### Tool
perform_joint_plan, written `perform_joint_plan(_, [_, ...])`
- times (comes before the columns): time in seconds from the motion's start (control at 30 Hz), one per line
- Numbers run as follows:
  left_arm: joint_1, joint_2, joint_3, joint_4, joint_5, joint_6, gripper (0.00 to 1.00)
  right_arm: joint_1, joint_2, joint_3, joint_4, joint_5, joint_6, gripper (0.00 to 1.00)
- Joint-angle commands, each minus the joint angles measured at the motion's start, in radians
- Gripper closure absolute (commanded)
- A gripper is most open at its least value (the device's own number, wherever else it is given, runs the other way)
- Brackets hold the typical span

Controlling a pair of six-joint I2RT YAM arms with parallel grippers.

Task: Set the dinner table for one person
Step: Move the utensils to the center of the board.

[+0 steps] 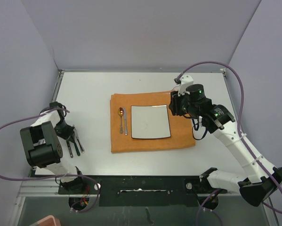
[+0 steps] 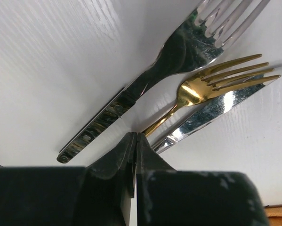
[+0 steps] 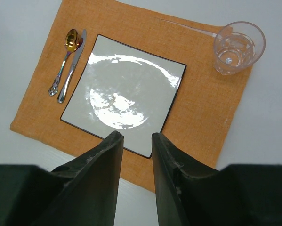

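Matte white dinner table (image 1: 89, 89), edged in thin metal.
Jaws of left gripper (image 2: 135, 136) pinch gold fork (image 2: 192, 92) handle; right gripper (image 3: 137, 136) spread above plate (image 3: 126, 84).

Top view is looking down on the plate (image 1: 150, 122); right wrist is sharing it, closer; left wrist is skimming the bench (image 2: 46, 70), well left.

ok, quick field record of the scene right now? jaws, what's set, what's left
left gripper: jaws shut on gold fork handle
beside it: silver fork, second knife, on the dinner table
right gripper: jaws open, empty, above plate
orange mat: plate; spoon and knife at its left; glass at a corner
not yet on mat: both forks
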State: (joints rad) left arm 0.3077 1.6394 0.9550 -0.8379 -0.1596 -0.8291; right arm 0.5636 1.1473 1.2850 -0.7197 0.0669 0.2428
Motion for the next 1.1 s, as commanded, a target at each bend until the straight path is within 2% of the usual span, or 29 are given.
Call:
perform_joint_plan(0.0, [-0.013,0.044,-0.008,0.114,0.044,0.016,1.0,0.002,-0.037,0.043,0.027,0.035,-0.017,0.68])
perform_joint_plan(0.53, [-0.229,0.111,0.077,0.147,0.066,-0.005,1.0,0.0,-0.034,0.041,0.055,0.028,-0.005,0.68])
perform_joint_plan(1.07, [-0.293,0.205,0.183,0.196,0.073,-0.01,1.0,0.002,-0.028,0.033,0.035,0.026,0.023,0.68])
